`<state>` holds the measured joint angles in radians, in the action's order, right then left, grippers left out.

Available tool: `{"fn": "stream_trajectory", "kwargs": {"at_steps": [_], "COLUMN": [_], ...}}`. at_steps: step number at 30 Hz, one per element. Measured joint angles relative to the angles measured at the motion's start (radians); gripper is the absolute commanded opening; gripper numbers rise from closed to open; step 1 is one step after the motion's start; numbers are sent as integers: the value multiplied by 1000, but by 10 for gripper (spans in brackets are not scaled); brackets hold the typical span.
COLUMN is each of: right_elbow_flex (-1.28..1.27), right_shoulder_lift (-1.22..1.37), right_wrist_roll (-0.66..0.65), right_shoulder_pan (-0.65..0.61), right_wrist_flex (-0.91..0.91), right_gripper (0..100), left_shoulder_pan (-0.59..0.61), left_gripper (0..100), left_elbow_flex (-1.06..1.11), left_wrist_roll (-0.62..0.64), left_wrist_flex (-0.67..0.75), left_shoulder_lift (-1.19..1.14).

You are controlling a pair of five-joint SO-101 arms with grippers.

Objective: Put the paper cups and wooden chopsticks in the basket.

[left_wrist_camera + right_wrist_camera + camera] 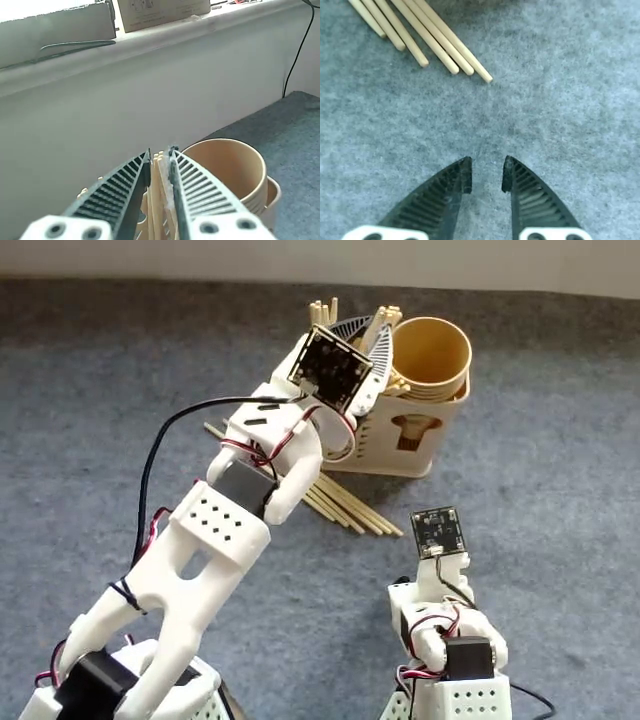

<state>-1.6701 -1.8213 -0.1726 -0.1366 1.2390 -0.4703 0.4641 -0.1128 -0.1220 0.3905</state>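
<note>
No readable text; print on the cardboard box (165, 11) too small

Cream basket (445, 440); tan cups (432, 355) inside it; pale wooden chopsticks (350, 508) beside it; mottled blue-grey carpet (560, 520) beneath it; white arms (205, 540), black ribbed fingers (442, 197).

The high view looks down from above and behind the arms' bases, across the grey table (560, 490) to the basket (400, 445) on the far side. The left wrist view looks along the left gripper (160, 151), nearly level, toward a pale wall (150, 90), from close over the cup (225, 170). It shares that cup, and the chopsticks (157, 200) between its fingers, with the high view. The right wrist view looks straight down past the right gripper (486, 172), close to the table, and shares the loose chopsticks (427, 42) with the high view.
</note>
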Motion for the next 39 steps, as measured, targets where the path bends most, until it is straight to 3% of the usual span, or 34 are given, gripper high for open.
{"fn": "stream_trajectory", "kwargs": {"at_steps": [12,25,31,39], "right_elbow_flex": [0,0,0,0], "right_shoulder_lift": [0,0,0,0], "right_wrist_roll": [0,0,0,0], "right_shoulder_pan": [0,0,0,0], "right_wrist_flex": [0,0,0,0], "right_gripper": [119,119,119,119], "left_shoulder_pan": [9,29,31,77], "left_gripper": [84,84,83,84], "left_elbow_flex": [-31,-170,-173,-193], "left_wrist_roll": [0,0,0,100], "left_wrist_flex": [-83,-313,-322,-473], "left_shoulder_lift": [46,203,203,327]}}
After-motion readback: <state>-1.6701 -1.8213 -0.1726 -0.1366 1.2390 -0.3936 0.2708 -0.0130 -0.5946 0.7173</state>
